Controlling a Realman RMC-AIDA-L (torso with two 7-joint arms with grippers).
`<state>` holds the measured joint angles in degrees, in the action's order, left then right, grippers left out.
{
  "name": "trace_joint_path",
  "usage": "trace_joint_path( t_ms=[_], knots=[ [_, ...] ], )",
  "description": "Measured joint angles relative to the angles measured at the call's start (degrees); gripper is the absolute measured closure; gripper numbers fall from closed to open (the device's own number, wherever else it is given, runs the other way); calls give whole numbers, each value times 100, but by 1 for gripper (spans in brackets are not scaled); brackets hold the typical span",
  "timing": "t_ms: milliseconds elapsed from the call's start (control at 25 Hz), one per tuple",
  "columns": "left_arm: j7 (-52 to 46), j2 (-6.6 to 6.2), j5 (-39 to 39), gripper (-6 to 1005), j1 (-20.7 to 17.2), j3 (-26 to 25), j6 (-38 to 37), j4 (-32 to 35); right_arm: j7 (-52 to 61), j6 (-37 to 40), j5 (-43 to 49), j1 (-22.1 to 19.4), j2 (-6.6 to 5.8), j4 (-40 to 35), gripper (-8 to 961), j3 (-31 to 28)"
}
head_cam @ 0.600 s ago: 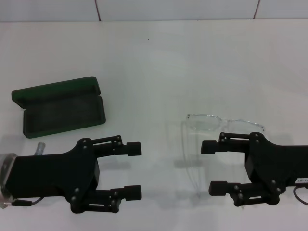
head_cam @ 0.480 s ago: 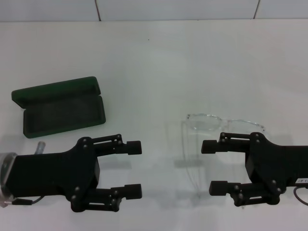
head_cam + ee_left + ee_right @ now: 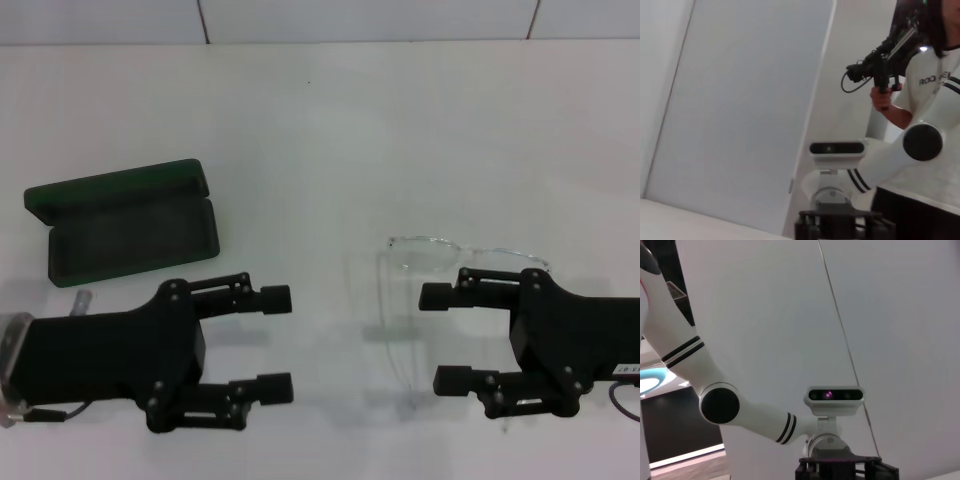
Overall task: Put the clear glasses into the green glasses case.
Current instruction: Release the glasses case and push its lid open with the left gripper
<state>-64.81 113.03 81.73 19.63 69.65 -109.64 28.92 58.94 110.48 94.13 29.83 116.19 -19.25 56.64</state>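
On the far left of the white table [image 3: 330, 130] lies the green glasses case [image 3: 125, 223], hinged open, its lid folded back away from the robot and its dark lined tray facing up; its long axis runs nearly side to side across the table, tilted a little. Nearer the robot and just this side of the case hangs the left claw [image 3: 276, 343], its two fingers spread wide apart and holding nothing, the tips pointing toward the middle of the table. Between the two claws is a stretch of bare table, and then come the clear glasses [image 3: 455, 255], resting on the table with the lens front running side to side and the slim arms reaching back toward the robot; one arm shows faintly as a thin line passing just left of the right claw [image 3: 445, 337]. That claw is likewise spread open and empty, its fingertips pointing left, with the upper finger just beside the lens front and the rest of the claw to the right of the frame. The right claw is plainly the nearer one to the glasses, while the case sits well apart on the opposite side, close to the left claw. I judge the pick-up falls to the right arm, closing across the frame, and a carry leftward to the open tray would follow.
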Motion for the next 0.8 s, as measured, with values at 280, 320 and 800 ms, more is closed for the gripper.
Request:
trace_joint_path(
  t_ms=[280,320,800],
  knots=[
    [-2245,-96,-107,211,186,-1224,-21,748,-12,-243,-156,-107,-66,-17,214,-102],
    [-2809,-125,-64,211,214,-1328,-14,1139,-13,-276,-157,-132,-69,-29,213,-141],
    [-5871,60,4660,286,1053,-1715,1166,5675,-14,-507,-159,-777,-166,-36,213,-1054]
  ],
)
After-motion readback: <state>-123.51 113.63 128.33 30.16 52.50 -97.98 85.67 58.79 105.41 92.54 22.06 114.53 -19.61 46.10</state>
